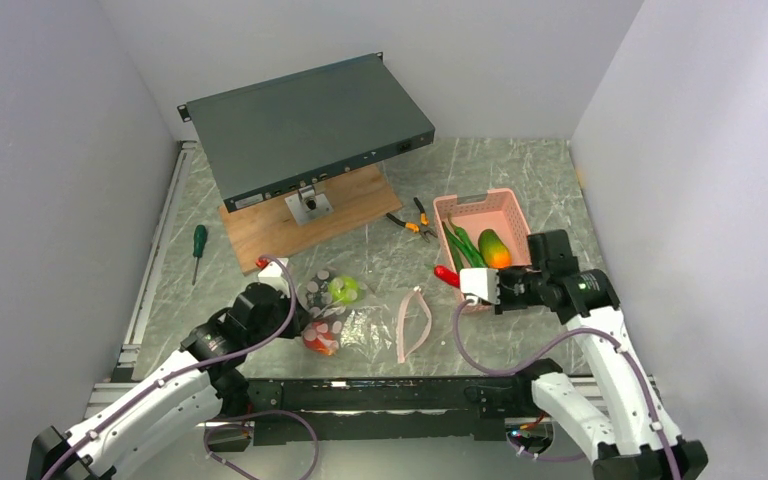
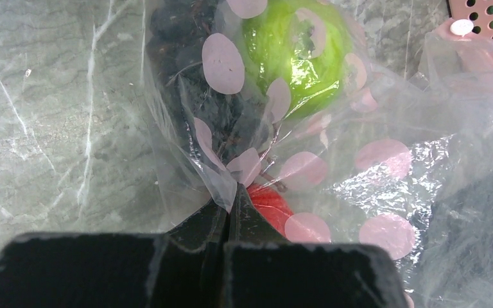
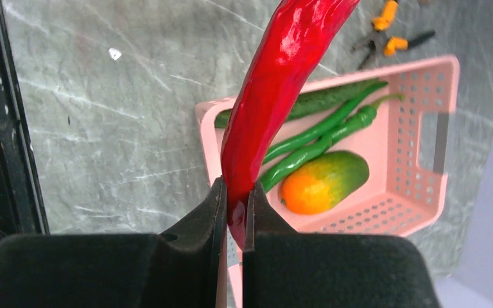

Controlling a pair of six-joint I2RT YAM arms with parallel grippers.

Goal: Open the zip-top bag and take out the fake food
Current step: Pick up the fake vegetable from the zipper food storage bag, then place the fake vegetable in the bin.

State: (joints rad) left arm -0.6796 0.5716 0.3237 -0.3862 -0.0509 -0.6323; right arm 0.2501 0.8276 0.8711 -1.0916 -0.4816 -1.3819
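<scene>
1. The zip-top bag lies crumpled on the marbled table in front of the left arm, left of centre.
2. Fake food shows through its dotted plastic: a green apple, dark grapes just left of the apple, and a red piece at the near end.
3. The left gripper is clenched on a gathered fold of the bag's near end, with its fingertips pressed together.
4. A pale pink loop lies at the bag's right side. Whether it is joined to the bag cannot be told.
5. The right gripper grasps a glossy red chili by one end, with the jaws tight on it. From above, the chili sits just beside the near-left corner of the pink basket.
6. In the basket lie long green pods and an orange-green mango.
7. Orange-handled pliers lie on the table just left of the basket.
8. Farther back, a dark flat device stands tilted on a wooden board. A green-handled screwdriver lies left of the board.
</scene>
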